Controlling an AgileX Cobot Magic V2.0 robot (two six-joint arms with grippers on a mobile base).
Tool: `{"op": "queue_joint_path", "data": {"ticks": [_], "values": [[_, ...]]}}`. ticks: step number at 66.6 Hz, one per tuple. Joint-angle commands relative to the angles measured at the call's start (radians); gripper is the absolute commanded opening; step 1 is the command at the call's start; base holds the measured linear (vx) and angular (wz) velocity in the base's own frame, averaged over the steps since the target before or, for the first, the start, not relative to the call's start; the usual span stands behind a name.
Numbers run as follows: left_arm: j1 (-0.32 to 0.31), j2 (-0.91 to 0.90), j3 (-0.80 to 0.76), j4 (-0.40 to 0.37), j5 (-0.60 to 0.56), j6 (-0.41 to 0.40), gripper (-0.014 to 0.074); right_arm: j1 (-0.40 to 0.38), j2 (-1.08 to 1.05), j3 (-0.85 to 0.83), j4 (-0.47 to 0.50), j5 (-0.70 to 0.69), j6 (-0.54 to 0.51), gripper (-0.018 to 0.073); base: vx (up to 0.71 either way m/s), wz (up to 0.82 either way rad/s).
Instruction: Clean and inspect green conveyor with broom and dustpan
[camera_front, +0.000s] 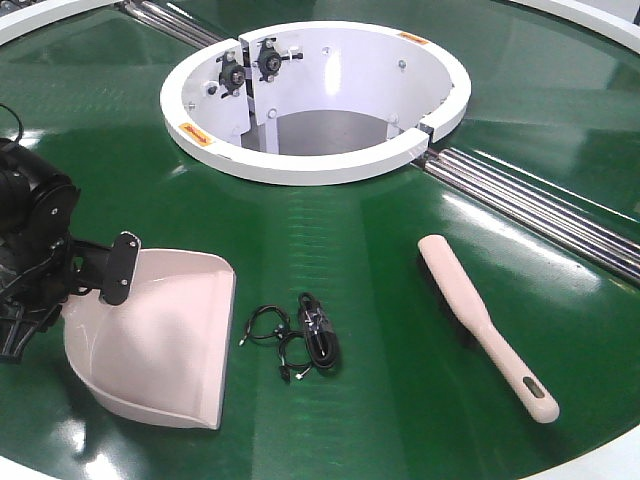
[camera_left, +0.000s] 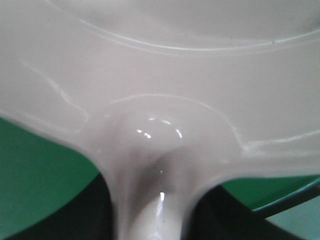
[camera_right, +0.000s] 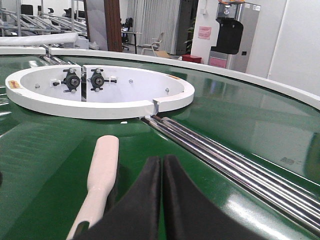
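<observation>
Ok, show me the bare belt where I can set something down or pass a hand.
Widest bare patch: between the cables and the broom. Another band runs between the white ring and the dustpan. A smaller one lies between broom and rollers. Crowded: the narrow gap between dustpan lip and cables.

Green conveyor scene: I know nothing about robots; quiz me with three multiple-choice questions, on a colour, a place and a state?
1. The dustpan is: A pale pink; B blue; C yellow.
2. The broom lies: A in the dustpan; B on the green conveyor, right of the black cables; C standing upright.
3. The right gripper is: A wide open; B shut, empty; C clamped on the broom.
Answers: A, its plastic looks pinkish; B, it lies flat on the belt beyond the cables; B, its jaws meet, the broom beside them.
</observation>
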Motion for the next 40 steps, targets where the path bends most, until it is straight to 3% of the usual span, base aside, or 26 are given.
{"op": "queue_joint_path", "data": {"ticks": [1,12,20,26,40], "values": [[-0.006,-0.041,-0.026,0.009,0.001,0.0,-0.0006,-0.006,-0.01,0.002,-0.002,-0.074,0.0,-0.0008,0.0,0.0],[-0.006,-0.041,-0.026,0.009,0.001,0.0,-0.0006,-0.006,-0.01,0.001,0.03,-0.171,0.004,-0.0008,0.0,0.0],[-0.006,-0.041,-0.026,0.009,0.001,0.0,-0.0006,-0.006,-0.002,-0.037,0.114,-0.274,0.029,-0.0008,0.0,0.0],[-0.006,-0.041,-0.026,0.009,0.001,0.0,-0.0006,-0.006,0.054,-0.137,0.18,-0.205,0.026,-0.0008,0.0,0.0],[-0.006,-0.041,-0.026,0.009,0.001,0.0,-0.0006,-0.006,0.319,-0.434,0.181,0.093,0.021,-0.0008,0.0,0.0]]}}
